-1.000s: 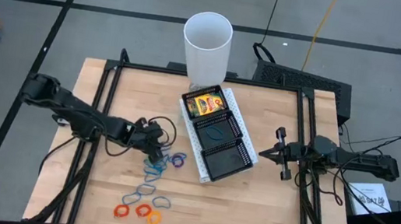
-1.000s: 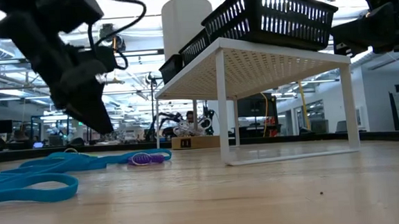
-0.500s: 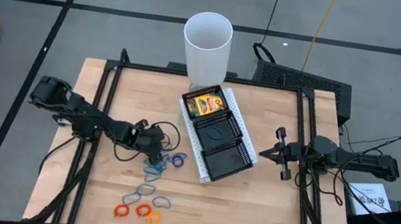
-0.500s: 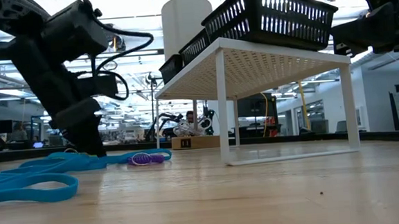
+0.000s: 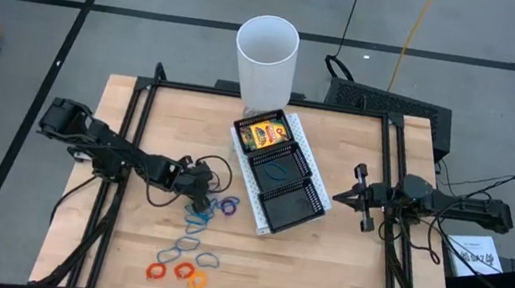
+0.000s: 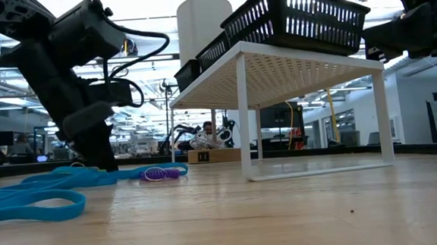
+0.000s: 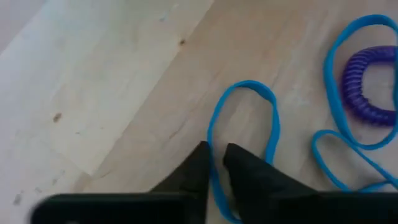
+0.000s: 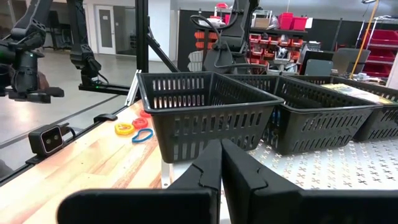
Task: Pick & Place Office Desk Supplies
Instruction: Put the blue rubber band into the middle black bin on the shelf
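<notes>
Several rubber bands lie flat on the wooden table: blue loops (image 5: 199,215) with a purple coiled one (image 5: 227,203) beside them, and blue, red and orange ones (image 5: 182,265) nearer the front edge. My left gripper (image 5: 198,196) is down at the table on one blue rubber band (image 7: 273,118), its fingers nearly together around a strand. A yellow crayon box (image 5: 261,132) lies in the far compartment of the black mesh tray (image 5: 301,211). My right gripper (image 5: 359,194) waits shut at the table's right, beside the tray. My left gripper has one strand of the blue rubber band's side (image 7: 216,165) between its two fingertips (image 7: 200,160). The fingers slant down from above and from the table's left. The rest of the loop lies slack and flat on the table.
The tray sits on a white perforated riser (image 6: 291,65), with a blue band in its middle compartment (image 5: 276,175). A tall white cup (image 5: 265,59) stands behind it at the far edge. Bare wood lies at the front right and far left.
My left gripper has come down onto the table among the blue bands and tipped steeper; over the last half second it has stayed there. The bands lie where they were.
</notes>
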Controlling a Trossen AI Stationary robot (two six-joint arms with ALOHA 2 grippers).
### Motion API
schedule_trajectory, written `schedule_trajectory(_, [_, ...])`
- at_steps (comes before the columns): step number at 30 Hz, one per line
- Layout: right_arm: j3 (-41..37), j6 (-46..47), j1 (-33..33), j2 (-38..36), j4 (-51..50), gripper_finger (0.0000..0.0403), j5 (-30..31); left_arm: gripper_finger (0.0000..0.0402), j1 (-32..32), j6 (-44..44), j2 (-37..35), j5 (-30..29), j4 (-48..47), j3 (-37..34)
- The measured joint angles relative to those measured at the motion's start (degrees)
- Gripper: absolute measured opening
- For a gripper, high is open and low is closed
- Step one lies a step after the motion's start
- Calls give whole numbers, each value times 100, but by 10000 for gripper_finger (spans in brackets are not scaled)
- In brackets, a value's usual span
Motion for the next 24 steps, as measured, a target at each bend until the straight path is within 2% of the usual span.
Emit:
schedule_trajectory(3, [0,0,-1,1,0,0,1,10,-5,-190,2,4,16,2])
schedule_trajectory(6, [-2,2,-1,-1,0,0,1,19,-16,-502,15,-190,24,0])
schedule_trajectory(9, [0,1,-1,0,0,0,1,29,-6,-383,16,-194,28,0])
schedule_trajectory(13, [0,2,-1,1,0,0,1,7,-40,-217,-7,-239,-20,44])
schedule_trajectory(16, [-1,1,0,-1,0,0,-1,8,-50,-183,-232,-349,-123,127])
schedule_trajectory(20, [-1,2,0,-1,0,0,-1,4,-135,270,-753,-648,-309,448])
schedule_trajectory(24, [-2,0,1,-1,9,0,-1,4,-282,1098,-1195,-1128,-372,731])
